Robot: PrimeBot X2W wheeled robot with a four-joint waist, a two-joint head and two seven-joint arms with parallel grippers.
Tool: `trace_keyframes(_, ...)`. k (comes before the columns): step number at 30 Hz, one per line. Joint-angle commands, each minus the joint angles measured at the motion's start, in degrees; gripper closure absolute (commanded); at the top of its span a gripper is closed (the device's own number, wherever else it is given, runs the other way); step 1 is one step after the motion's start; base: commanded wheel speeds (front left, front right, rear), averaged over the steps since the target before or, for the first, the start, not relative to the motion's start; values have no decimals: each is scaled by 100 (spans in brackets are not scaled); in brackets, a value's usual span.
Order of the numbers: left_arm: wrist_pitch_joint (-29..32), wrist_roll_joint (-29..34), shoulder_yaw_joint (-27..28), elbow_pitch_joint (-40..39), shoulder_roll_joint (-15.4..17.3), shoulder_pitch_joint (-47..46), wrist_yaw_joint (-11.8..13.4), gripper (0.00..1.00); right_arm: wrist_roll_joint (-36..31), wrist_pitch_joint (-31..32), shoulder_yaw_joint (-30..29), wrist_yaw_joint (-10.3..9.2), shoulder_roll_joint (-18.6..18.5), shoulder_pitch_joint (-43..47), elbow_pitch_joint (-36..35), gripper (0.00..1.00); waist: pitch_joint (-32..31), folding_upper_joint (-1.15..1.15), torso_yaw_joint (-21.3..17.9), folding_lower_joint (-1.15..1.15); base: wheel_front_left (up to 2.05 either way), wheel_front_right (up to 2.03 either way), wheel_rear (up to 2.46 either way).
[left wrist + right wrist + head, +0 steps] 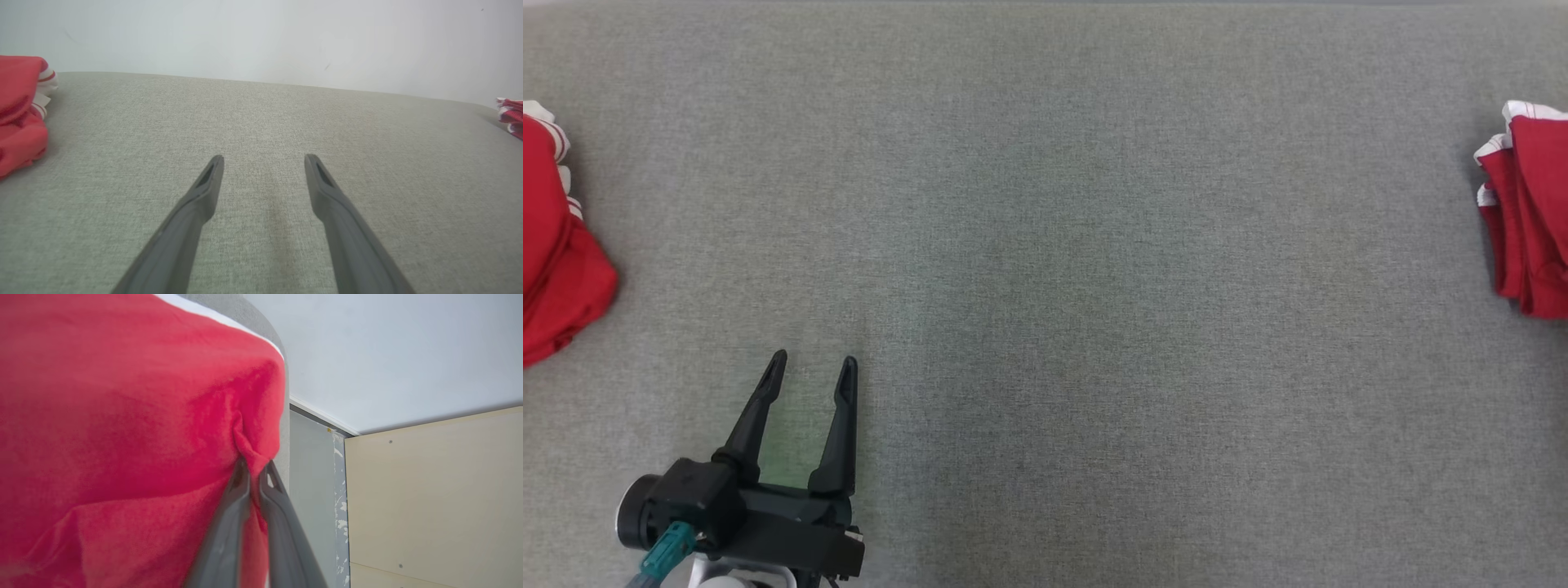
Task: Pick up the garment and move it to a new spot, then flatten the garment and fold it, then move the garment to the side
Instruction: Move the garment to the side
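1. The right gripper [256, 470], two long dark fingers, is clenched on a small pucker of the soft red garment with white trim [122, 416]. In the right wrist view the cloth bulks from its tips toward 10 o'clock.
2. It looks light and limp and will likely sag and drag. A hem or corner would probably serve better than mid-cloth.
3. In the head view, on the grey woven table [1094, 245], a red pile [1531, 212] at 3 o'clock is probably this garment. A crumpled red heap [556, 245] lies at 9 o'clock. The left gripper [814, 359], at 7 o'clock, is spread and empty, well apart from both.
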Motion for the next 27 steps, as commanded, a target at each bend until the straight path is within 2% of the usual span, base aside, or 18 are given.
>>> trace_keyframes(1, -21, -63, -25, 0, 32, -96, 8, 0, -14, -105, -24, -14, -36, 144, -43, 100, 29, -1, -40, -1, 0, 0, 0)
trace_keyframes(6, -21, -62, -89, 25, 76, -136, 8, 0, -281, -457, -174, -15, -67, 210, -157, 100, 75, -1, -89, -1, 0, 0, 0)
trace_keyframes(8, -21, -73, -104, 30, 84, -125, 8, 0, -466, -627, -221, -15, -50, 241, -214, 56, 87, -1, -102, -1, 0, 0, 0)
trace_keyframes(9, -21, -74, -113, 36, 88, -126, 8, 0, -556, -707, -274, -15, -35, 245, -237, 0, 90, -1, -109, -1, 0, 0, 0)
trace_keyframes(15, -21, -53, -136, 51, 96, -155, 8, 0, -877, -1091, -560, -15, 71, 245, -111, 0, 68, -1, -142, -1, 0, 0, 0)
trace_keyframes(20, -21, 94, -107, -3, 74, -175, 42, 0, -954, -1806, -811, -15, 327, 125, 3, 0, -103, -1, -137, -1, 0, 0, 0)
trace_keyframes(25, -21, 189, 29, 5, -36, 33, 78, 0, -696, -2518, -991, -15, 987, 372, -88, 0, -527, -1, -105, -1, 0, 0, 0)
trace_keyframes(26, -21, 234, 123, 23, -90, 161, 114, 0, -504, -2780, -1064, -15, 1336, 581, -238, 0, -761, -1, -99, -1, 0, 0, 0)
trace_keyframes(27, -21, 251, 155, 46, -121, 216, 128, 0, -427, -2881, -1108, -15, 1507, 716, -331, 0, -881, -1, -95, -1, 0, 0, 0)
